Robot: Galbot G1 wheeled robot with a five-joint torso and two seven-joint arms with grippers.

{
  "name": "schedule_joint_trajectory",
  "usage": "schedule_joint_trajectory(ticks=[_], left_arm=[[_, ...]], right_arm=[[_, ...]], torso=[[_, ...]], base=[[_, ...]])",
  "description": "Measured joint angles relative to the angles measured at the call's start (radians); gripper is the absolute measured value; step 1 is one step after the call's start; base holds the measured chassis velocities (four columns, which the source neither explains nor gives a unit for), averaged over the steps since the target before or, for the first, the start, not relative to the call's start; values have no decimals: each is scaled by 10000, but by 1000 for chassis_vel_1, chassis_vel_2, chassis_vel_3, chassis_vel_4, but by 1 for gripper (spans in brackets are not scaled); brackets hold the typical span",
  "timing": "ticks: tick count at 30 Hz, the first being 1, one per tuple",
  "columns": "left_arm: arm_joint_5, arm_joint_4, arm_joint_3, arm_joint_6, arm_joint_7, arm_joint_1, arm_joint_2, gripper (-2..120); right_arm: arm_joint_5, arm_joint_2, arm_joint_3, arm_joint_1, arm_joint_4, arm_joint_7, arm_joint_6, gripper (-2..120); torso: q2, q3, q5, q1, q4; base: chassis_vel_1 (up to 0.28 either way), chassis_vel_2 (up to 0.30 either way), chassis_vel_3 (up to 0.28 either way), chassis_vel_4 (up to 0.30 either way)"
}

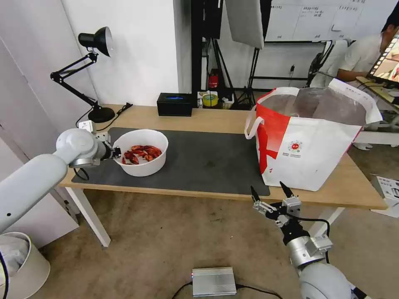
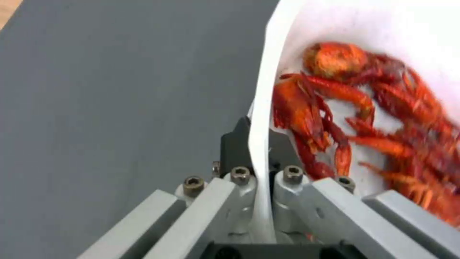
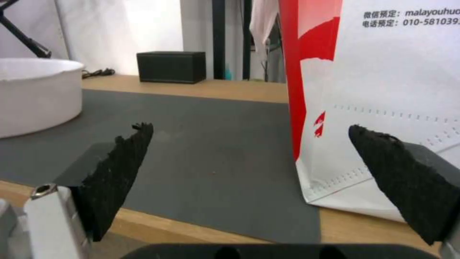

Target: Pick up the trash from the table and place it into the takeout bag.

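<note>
Gripping the white bowl (image 1: 141, 151) by its rim near the desk's left front corner, the left gripper (image 1: 117, 153) must lift level — shells spill easily. Left wrist view: fingers (image 2: 239, 144) clamped astride the rim. Right wrist view: right gripper (image 3: 249, 162) spread wide, idle off the front edge, just before the takeout bag (image 3: 383, 90) — a possible obstruction.

I'm seeing open grey mat (image 1: 208, 160) lying between the crayfish bowl (image 1: 143, 164) and takeout bag (image 1: 309, 143); black box (image 1: 174, 104) sitting behind.
</note>
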Motion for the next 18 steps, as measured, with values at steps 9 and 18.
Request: schedule_joint_trajectory(ticks=[9,18], left_arm=[[-568,-436,-311,-409,-76,-679,-377,0],[-645,-30,250,-626,-606,-2425,-1690,0]], right_arm=[[0,0,0,0,0,0,0,100],[0,0,1,0,0,0,0,100]], torso=[[0,0,2,0,0],[0,1,4,1,0]], base=[[0,0,0,0],[0,0,0,0]])
